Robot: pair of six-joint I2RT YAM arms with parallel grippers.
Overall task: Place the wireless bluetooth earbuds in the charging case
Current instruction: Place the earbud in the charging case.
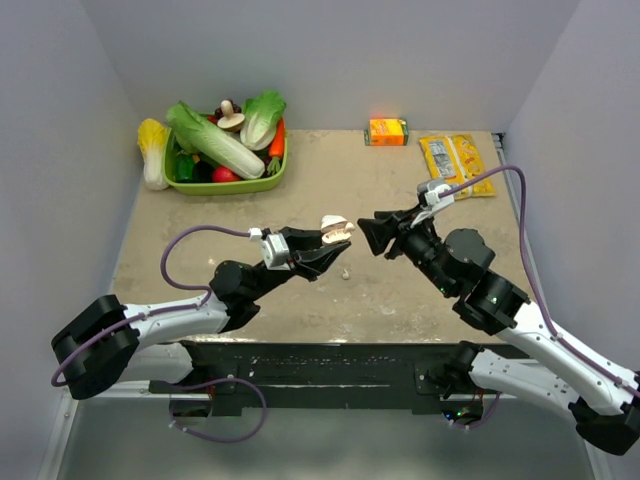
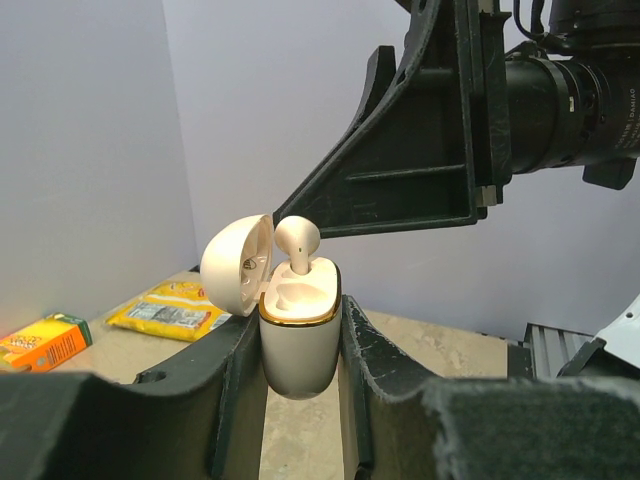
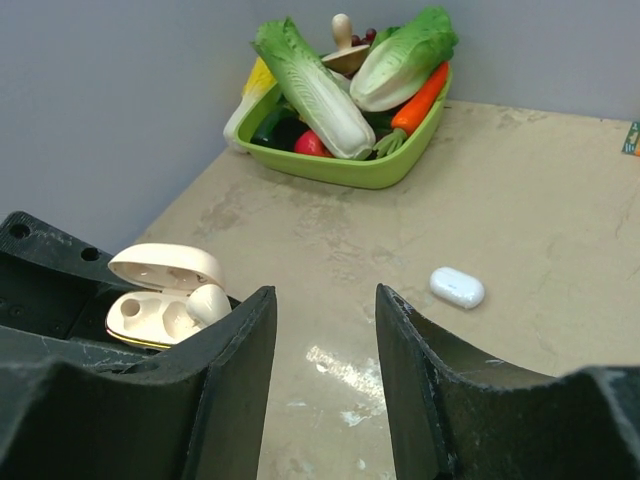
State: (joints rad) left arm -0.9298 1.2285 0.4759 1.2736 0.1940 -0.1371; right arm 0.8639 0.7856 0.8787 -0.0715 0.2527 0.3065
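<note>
ROBOTICS LAB BENCH: The left arm and right arm stand on a black base plate at the near edge of a beige table, with purple cables looping from their wrists. Plain pale walls box the table in on three sides. Props sit along the far edge: a green tray heaped with toy-like vegetables, an orange box and a yellow packet.
</note>
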